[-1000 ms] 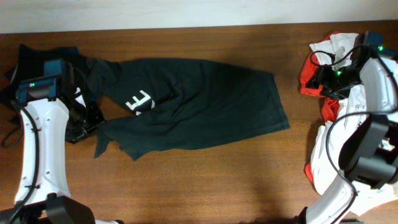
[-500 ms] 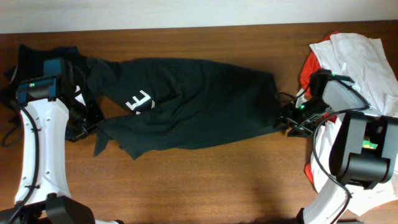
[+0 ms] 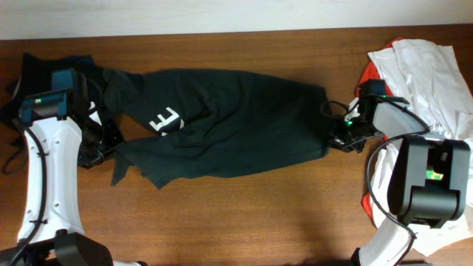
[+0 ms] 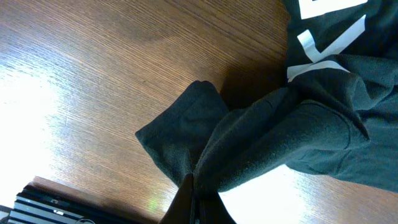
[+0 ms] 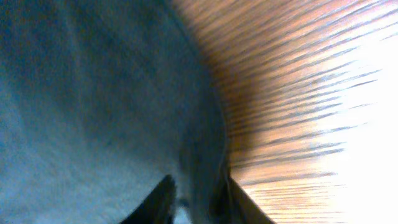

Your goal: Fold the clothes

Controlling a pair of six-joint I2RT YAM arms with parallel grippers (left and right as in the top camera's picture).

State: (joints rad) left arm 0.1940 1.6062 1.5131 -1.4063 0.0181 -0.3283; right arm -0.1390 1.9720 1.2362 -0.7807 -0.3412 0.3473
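Shirt: the dark green shirt (image 3: 244, 125) lies rumpled lengthwise across the middle of the table (image 3: 244, 214), with its white lettering (image 3: 164, 118) facing up near the left end.
Left gripper: the left gripper (image 4: 196, 200) is at the shirt's lower left edge, jaws pressed together on a bunched fold of cloth (the fabric trails away from the tips in the wrist view).
Right gripper: the right gripper (image 3: 341, 137) is at the shirt's right edge. Its fingers straddle the hem, but the blurred wrist view does not show whether they pinch it.
Other clothes: a white and red heap (image 3: 417, 63) sits at the far right and a dark heap (image 3: 37, 70) at the far left.
Progress: early, it seems, as no clean fold shows anywhere.
Left to do: probably stretching this shirt flat, folding it, then folding both heaps.
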